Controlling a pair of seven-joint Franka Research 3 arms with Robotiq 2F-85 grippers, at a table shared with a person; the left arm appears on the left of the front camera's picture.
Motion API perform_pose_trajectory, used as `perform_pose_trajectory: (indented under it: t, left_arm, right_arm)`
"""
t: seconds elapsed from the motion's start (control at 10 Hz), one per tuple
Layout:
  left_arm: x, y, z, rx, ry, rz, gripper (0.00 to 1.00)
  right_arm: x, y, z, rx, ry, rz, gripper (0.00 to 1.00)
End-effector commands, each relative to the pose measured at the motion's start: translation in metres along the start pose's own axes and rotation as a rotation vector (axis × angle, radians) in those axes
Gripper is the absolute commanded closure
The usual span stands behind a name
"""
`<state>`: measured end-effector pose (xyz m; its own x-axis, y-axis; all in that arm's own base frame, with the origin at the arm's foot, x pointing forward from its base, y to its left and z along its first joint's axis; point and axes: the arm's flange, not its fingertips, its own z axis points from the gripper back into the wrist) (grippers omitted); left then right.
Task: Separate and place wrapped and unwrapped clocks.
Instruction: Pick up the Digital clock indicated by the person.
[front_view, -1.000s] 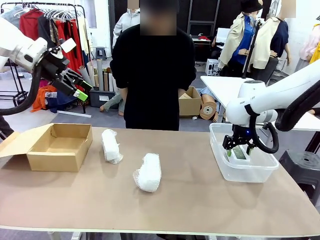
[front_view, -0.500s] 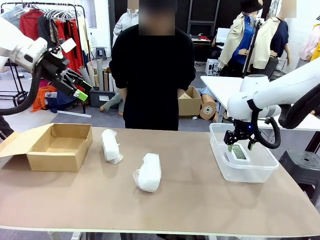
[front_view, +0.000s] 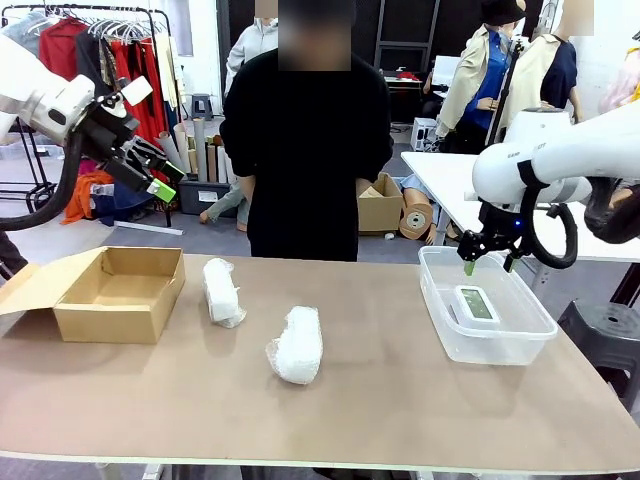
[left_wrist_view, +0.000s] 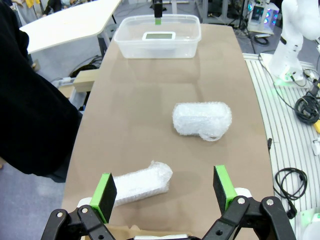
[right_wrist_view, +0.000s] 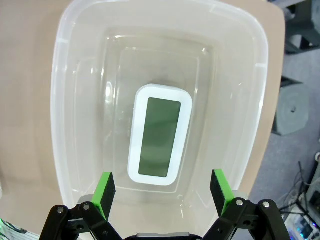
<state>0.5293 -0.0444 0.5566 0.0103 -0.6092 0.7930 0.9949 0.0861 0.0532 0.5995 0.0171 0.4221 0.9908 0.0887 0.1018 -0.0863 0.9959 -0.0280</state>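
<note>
Wrapped bundle lies mid-table, nearest; second wrapped bundle behind it, just beside open cardboard box. Unwrapped clock lies flat, screen up, inside clear tub at right. Right gripper hovers over tub, fingers spread, empty. Left gripper high above box, spread, empty. Person at far edge

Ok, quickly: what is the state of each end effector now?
Left end effector: open, holding nothing.
Right end effector: open, empty, above the clock in the clear bin.
</note>
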Motion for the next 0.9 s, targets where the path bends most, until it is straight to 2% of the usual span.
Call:
perform_pose_trajectory:
  t: [0.0, 0.6, 0.8]
  left_arm:
    - [0.002, -0.001, 0.002, 0.004, -0.002, -0.003, 0.0]
    - [0.002, -0.001, 0.002, 0.004, -0.002, -0.003, 0.0]
    - [0.002, -0.001, 0.002, 0.004, -0.002, -0.003, 0.0]
  right_arm:
    - [0.002, 0.002, -0.008, -0.015, 0.011, -0.019, 0.0]
    - [0.0, 0.0, -0.01, -0.001, 0.017, -0.003, 0.0]
    - [-0.006, 0.008, 0.018, 0.093, -0.004, 0.126, 0.0]
